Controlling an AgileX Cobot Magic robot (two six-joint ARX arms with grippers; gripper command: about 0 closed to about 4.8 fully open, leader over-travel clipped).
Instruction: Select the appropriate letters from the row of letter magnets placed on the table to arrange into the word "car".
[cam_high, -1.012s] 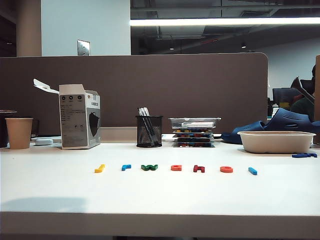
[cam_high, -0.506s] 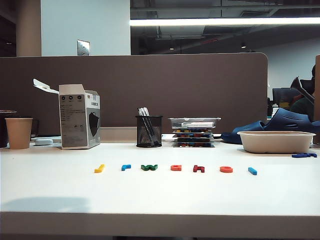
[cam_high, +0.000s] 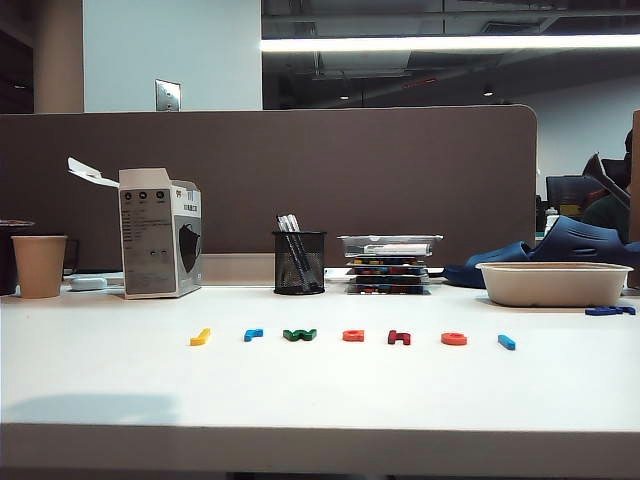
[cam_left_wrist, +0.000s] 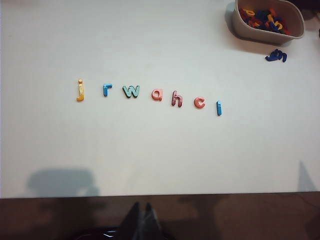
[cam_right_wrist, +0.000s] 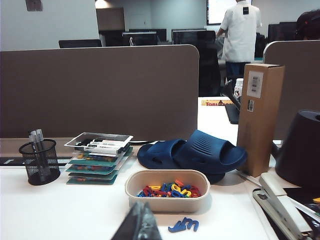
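Nothing on the counter (cam_high: 320, 385) had shifted since the earlier frame; both tools stayed back from the row. Left tool (cam_left_wrist: 140, 220) and right tool (cam_right_wrist: 140, 222) were pinched narrow and empty. Letter magnets (cam_left_wrist: 150, 94) lay mid-counter, reading j, r, w, a, h, c, i, well apart from the bowl (cam_right_wrist: 167, 192) of spare letters.

The white counter (cam_high: 320, 395) fills the lower half of the exterior frame. A row of seven letter magnets (cam_high: 353, 337) lies across its centre, left to right: yellow, blue, green, orange-red, dark red, orange-red, blue. Along the rear edge, left to right, stand a paper cup (cam_high: 39, 266), an open carton (cam_high: 158, 246), a mesh pen holder (cam_high: 299, 262), stacked trays (cam_high: 388, 264) and a beige bowl (cam_high: 552, 283).
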